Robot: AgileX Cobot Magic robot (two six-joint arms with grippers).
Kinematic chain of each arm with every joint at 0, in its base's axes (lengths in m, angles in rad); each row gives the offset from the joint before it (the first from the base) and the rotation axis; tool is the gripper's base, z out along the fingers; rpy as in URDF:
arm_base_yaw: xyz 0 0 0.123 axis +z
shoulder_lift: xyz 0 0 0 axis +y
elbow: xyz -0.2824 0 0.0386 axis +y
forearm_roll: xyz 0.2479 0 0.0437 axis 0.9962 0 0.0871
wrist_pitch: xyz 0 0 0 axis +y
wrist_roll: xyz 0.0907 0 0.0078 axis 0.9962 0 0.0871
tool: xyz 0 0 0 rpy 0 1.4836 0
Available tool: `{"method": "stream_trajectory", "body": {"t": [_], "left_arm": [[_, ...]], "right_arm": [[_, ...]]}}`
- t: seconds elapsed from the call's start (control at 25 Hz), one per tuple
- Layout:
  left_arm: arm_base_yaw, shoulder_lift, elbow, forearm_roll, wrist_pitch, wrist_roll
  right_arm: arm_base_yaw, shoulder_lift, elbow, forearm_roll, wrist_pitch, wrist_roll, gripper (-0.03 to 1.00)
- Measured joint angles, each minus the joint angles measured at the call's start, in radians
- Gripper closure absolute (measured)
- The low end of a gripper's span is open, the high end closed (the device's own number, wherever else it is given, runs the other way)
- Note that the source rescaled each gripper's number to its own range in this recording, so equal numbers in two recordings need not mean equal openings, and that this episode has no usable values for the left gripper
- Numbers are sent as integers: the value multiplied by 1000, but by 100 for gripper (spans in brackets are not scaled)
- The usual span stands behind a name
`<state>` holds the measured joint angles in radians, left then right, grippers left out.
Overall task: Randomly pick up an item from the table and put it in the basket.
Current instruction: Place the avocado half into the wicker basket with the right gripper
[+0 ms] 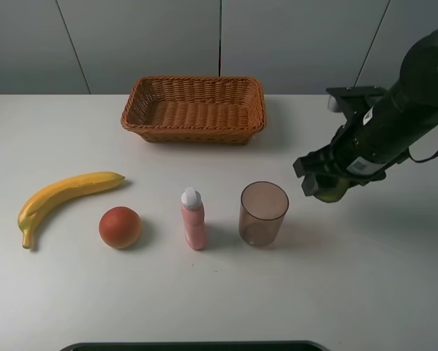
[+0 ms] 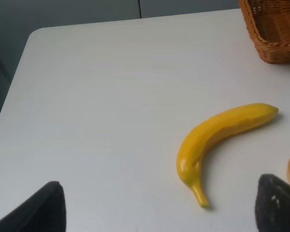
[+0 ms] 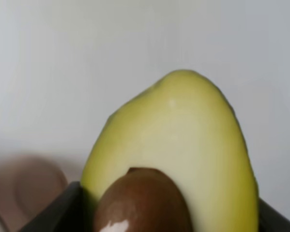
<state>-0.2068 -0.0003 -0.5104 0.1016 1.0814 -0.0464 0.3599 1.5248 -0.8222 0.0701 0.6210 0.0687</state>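
One white table point(image 1: 94, 292), grey wall point(image 1: 145, 36), held avocado point(image 3: 183, 140)

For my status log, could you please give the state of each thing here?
Right claw: shut on avocado.
Avocado: gripped in right claw.
Left claw: open, empty.
Basket: empty.
Cup: upright, empty.
Bottle: upright, capped.
Banana: lying on table.
Orange fruit: resting on table.
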Motion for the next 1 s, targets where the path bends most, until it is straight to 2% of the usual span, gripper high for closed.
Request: {"method": "stream_trajectory", "body": {"t": [0.2, 0.4, 0.56, 0.88, 1.0], "left_arm": [[0, 0, 0, 0, 0, 0], [0, 0, 0, 0, 0, 0], [0, 0, 0, 0, 0, 0], [0, 0, 0, 0, 0, 0], [0, 0, 0, 0, 0, 0]], "right_arm": [[0, -58, -228, -9, -57, -8, 96], [5, 14, -428, -5, -110, -31, 96], [42, 168, -558, 0, -117, -84, 96], [133, 528, -778, 27, -153, -103, 96], [141, 632, -828, 62, -163, -105, 96]]}}
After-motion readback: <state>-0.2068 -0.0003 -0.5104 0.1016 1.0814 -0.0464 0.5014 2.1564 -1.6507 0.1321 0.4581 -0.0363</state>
